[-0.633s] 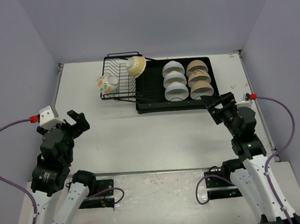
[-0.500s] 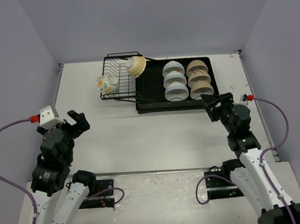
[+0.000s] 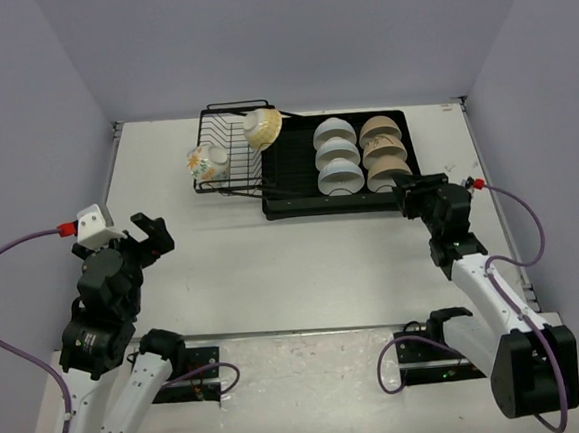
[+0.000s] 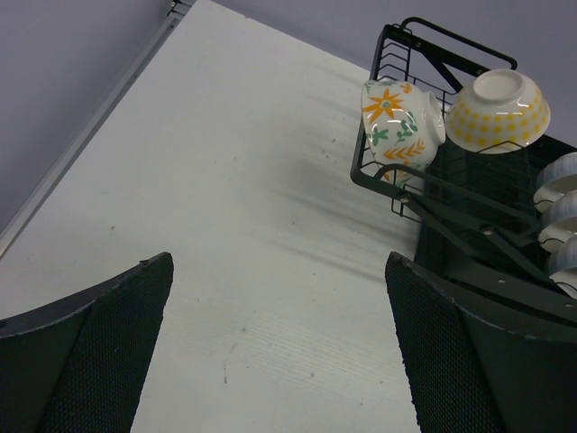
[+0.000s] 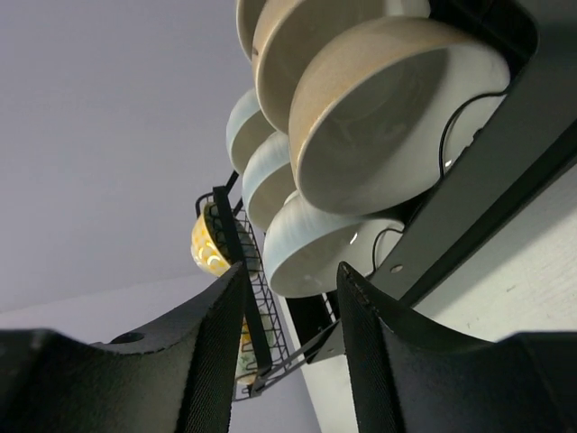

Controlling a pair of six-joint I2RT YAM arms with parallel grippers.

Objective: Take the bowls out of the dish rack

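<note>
Item 1. Left gripper [image 3: 149, 238] [image 4: 279, 361]: over the near-left part of the table [image 3: 274, 268], well apart from the dish rack. Fingers spread wide, nothing between them.

Item 2. Dish rack [image 3: 229, 188]: along the table's far edge, from left of mid-table to right of it. It comprises a wire basket [image 4: 389, 36] on the left and a black drain tray [image 3: 291, 171] on the right.

Item 3. Flowered bowl [image 3: 205, 163] [image 4: 397, 122]: white with orange flowers, tipped on its side at the basket's left rim.

Item 4. Yellow patterned bowl [image 3: 263, 128] [image 4: 498, 110]: at the basket's far right corner, tilted, foot uppermost.

Item 5. White bowls [image 3: 337, 154] [image 5: 306, 257]: three, on edge, in one row from the far to the near side of the tray's middle.

Item 6. Cream bowls [image 3: 385, 153] [image 5: 388, 117]: three, on edge, in a matching row just right of the white ones.

Item 7. Right gripper [image 3: 409, 199] [image 5: 290, 298]: at the tray's near right corner, just beside the nearest cream bowl; contact cannot be told. Fingers partly drawn in, a narrow gap between them, gripping nothing visible.
</note>
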